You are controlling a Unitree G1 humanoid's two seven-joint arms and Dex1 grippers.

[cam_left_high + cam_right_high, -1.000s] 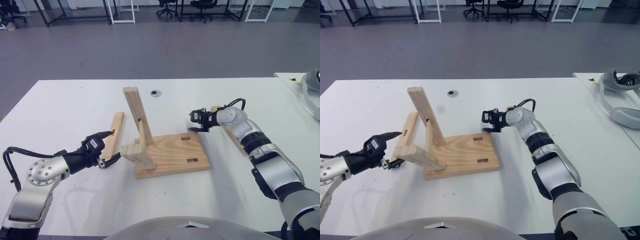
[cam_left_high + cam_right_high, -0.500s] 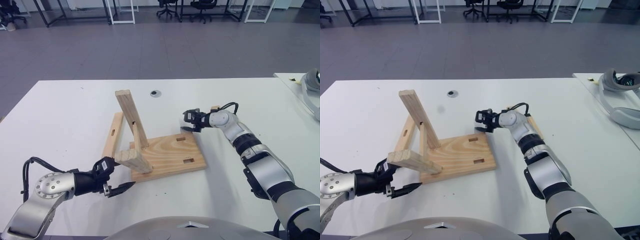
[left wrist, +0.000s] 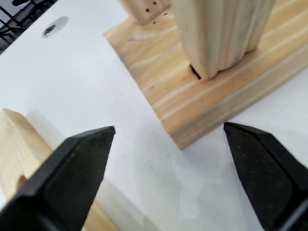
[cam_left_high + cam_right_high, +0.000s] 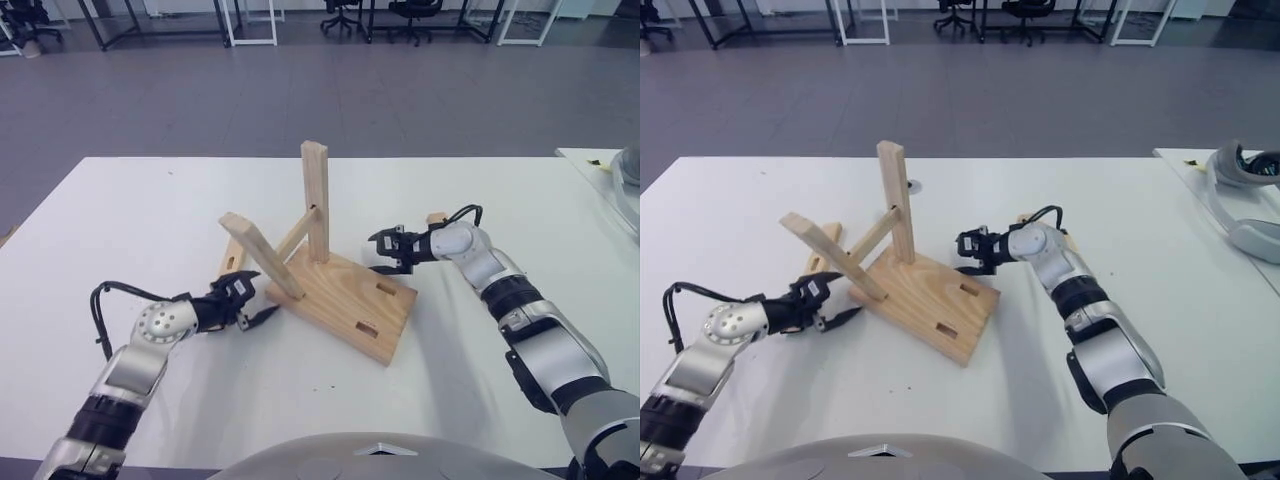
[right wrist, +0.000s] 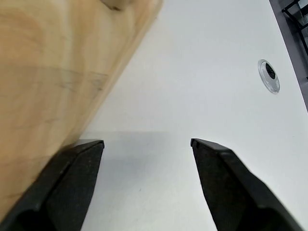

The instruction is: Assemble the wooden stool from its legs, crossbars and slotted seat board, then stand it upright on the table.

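Left wrist view: the left pincer (image 3: 168, 130) is spread wide and empty, its fingers flanking a corner of the slotted seat board (image 3: 231, 91) low over the white worktop (image 3: 96, 86). On the board's opposite side, the right pincer (image 5: 147, 142) is likewise spread and holds nothing, with one finger just beside the board's edge. An upright leg (image 4: 316, 200) and a tilted leg (image 4: 262, 255) stand in the board, joined by a crossbar (image 4: 293, 235), and a loose leg (image 4: 230, 268) lies just behind the left pincer.
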